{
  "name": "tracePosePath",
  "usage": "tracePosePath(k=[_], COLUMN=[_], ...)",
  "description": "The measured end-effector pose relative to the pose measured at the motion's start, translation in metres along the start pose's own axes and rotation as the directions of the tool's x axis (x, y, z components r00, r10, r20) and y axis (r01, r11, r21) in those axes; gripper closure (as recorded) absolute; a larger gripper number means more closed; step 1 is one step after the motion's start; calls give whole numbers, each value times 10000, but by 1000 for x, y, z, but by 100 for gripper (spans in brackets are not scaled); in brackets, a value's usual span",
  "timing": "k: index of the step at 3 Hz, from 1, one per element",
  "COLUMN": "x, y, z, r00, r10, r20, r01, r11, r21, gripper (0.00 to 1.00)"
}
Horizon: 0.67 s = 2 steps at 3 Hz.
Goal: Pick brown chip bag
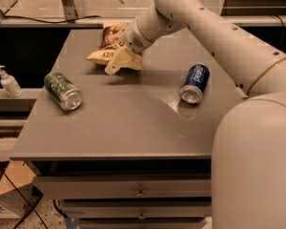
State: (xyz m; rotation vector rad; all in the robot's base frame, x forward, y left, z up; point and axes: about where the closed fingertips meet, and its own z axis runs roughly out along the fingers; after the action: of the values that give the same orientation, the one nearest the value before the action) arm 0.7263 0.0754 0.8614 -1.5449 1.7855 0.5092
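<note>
Nearest the camera, grey drawers (140, 193) sat under the front edge of a grey table (124, 128). The robot's big white arm (219, 37) filled the lower right corner, then ran up and left across the table's right side toward the far end.

Mid table, left side: a green can (63, 90) lay on its side, silver end toward the camera and slightly right. Mid table, right side: a blue can (194, 83) also lay on its side, silver end toward the camera, just beside the arm. The two cans were well apart, with bare tabletop between them.

Farther back, left of centre, the gripper (123, 63) pointed down and left at the end of the arm, its pale tan tip low over the table. It sat against the near edge of the brown chip bag (109, 37) and overlapped the pale yellow band there. Whether the gripper was spread, pressed together or pinching the bag: cannot tell. Contact with the bag looked likely but was not certain.

The brown chip bag lay flat on the far left part of the table, near the back edge, beyond the green can and well apart from the blue can. The middle of its near edge was hidden by the gripper.

Off the table, far left, a white pump bottle (8, 81) stood upright on a lower ledge.
</note>
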Motion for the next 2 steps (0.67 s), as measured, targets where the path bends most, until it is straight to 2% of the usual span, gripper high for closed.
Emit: tracePosePath(k=[2], x=[9], y=[0], z=[5], r00=[9994], r10=[197], r20=[-296], r01=[-195], r11=[9998], r21=[87], gripper=[65])
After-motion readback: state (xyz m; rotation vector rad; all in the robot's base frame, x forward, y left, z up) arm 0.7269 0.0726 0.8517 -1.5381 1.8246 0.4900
